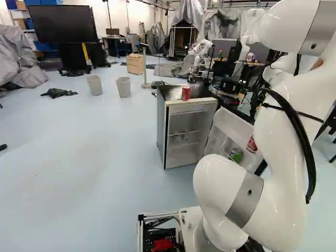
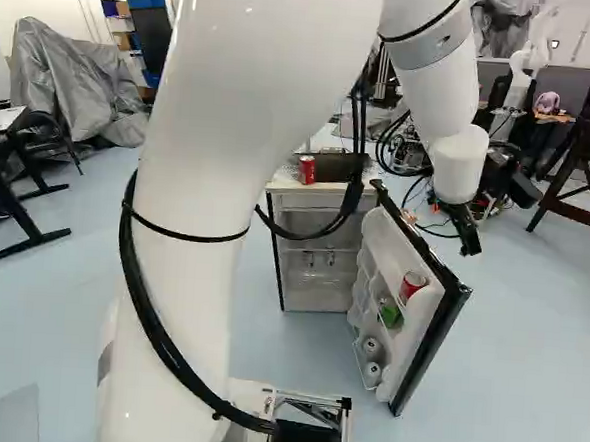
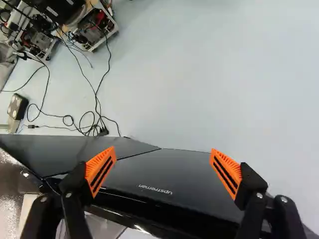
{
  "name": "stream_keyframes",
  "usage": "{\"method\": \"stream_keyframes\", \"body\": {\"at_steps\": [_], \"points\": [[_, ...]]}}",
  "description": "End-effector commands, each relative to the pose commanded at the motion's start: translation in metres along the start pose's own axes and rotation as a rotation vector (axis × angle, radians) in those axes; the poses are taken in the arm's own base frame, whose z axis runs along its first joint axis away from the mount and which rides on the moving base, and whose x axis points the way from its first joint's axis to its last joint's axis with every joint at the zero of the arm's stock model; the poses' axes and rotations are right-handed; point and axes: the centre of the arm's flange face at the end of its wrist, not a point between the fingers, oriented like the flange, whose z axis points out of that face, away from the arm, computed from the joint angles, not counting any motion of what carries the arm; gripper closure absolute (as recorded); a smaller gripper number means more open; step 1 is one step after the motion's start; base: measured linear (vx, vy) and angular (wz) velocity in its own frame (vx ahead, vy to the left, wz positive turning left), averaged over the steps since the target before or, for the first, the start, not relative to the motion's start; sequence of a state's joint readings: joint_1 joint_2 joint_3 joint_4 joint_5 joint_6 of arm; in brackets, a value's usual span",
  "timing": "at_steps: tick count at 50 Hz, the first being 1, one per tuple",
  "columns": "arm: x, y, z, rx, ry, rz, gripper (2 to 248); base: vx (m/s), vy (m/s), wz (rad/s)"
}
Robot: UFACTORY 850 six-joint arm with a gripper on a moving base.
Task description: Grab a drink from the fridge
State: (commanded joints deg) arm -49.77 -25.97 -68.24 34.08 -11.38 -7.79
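- Fridge (image 1: 162, 131), shown with its door (image 2: 438, 342) swung open.
- Drinks: one red can (image 2: 306, 170) is placed on the fridge top; another red can (image 2: 412, 284) and a green item (image 2: 389, 314) are carried by the door's inner racks.
- Gripper (image 2: 469, 242): fingers are spread wide (door's black outer face seen below them).

The white arm (image 1: 286, 210) has grey bands (image 1: 244, 200) and black cables (image 2: 158, 331).

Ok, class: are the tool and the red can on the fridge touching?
Apart. The right base view shows the tool by the open door and the red can on the fridge, with plain space between.
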Motion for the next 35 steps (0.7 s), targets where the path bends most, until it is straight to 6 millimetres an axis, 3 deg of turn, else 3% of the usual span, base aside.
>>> {"method": "stream_keyframes", "body": {"at_steps": [19,35], "points": [[-0.010,0.005,0.024,-0.009,-0.080,0.003,3,0.000,0.000,0.000],[-0.014,0.006,0.027,-0.008,-0.124,-0.005,3,0.000,0.000,0.000]]}}
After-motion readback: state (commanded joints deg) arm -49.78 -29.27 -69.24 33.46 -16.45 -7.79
